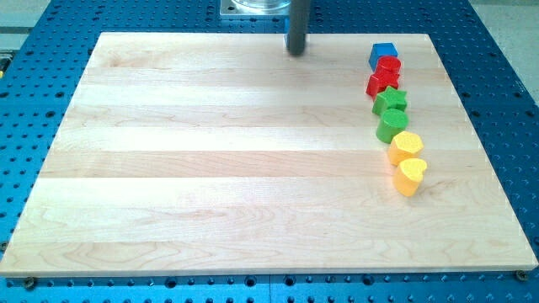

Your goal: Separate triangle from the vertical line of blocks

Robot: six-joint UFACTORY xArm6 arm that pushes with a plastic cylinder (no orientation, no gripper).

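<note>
My tip (296,52) is at the view's top middle of the wooden board (210,168), well to the left of the line of blocks but right at a blue block partly hidden behind it. Several blocks form a near-vertical line at the view's right. From the top down they are a blue block (383,54), a red block (391,66), a red star (381,84), a green star (390,102), a green block (392,127), a yellow block (405,147) and a yellow heart (411,177). Neighbours touch or nearly touch. I cannot make out for sure which block is the triangle; the blue one in the line looks angular.
The board lies on a blue perforated table (497,76). The arm's metal mount (257,7) is at the view's top edge above the rod.
</note>
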